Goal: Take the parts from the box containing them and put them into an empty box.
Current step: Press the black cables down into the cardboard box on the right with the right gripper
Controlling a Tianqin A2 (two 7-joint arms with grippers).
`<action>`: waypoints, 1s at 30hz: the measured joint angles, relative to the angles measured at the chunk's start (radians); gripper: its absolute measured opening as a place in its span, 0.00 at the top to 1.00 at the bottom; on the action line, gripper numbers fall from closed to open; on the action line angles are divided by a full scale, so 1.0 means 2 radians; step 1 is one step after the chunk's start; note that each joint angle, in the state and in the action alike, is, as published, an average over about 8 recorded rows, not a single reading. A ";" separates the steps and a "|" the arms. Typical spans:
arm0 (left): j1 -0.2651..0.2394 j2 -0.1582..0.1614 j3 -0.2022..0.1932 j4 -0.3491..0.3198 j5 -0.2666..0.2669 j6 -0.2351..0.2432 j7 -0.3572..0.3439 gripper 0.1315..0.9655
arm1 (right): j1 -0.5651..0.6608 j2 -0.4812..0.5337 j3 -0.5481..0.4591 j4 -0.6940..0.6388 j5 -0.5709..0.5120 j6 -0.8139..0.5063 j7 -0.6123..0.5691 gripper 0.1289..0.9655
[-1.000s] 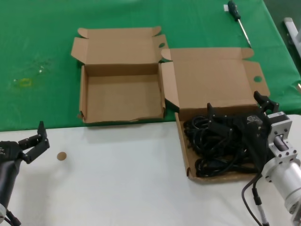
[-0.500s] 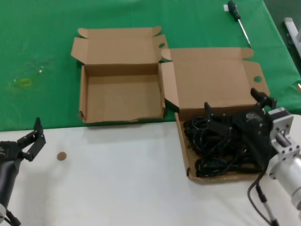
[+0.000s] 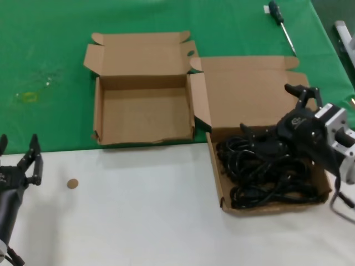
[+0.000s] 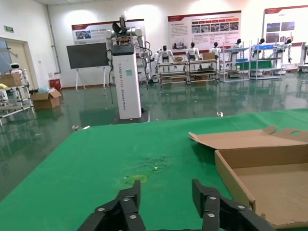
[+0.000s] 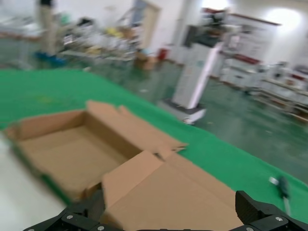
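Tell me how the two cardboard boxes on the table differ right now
The larger box holds a tangle of black power cords; the smaller box holds nothing. The larger box sits on the white surface on the right, under the right gripper; the smaller box lies on the green cloth further left. Both are brown, shallow, with lids open.

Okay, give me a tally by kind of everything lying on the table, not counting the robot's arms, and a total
Cardboard boxes: 2, the smaller empty box and the larger box holding cords
Tangled pile of black power cords: 1 (separate cords cannot be counted)
Screwdriver: 1
Small brown disc: 1
Total: 5
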 joint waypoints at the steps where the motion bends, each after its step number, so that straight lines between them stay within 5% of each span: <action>1: 0.000 0.000 0.000 0.000 0.000 0.000 0.000 0.57 | 0.007 0.009 -0.002 -0.002 -0.005 -0.018 0.001 0.00; 13: 0.000 0.000 0.000 0.000 0.000 0.000 0.000 0.85 | 0.126 0.061 -0.005 -0.057 -0.059 -0.263 -0.070 0.00; 30: 0.000 0.000 0.000 0.000 0.000 0.000 0.000 0.97 | 0.268 0.044 -0.044 -0.132 -0.175 -0.480 -0.181 0.00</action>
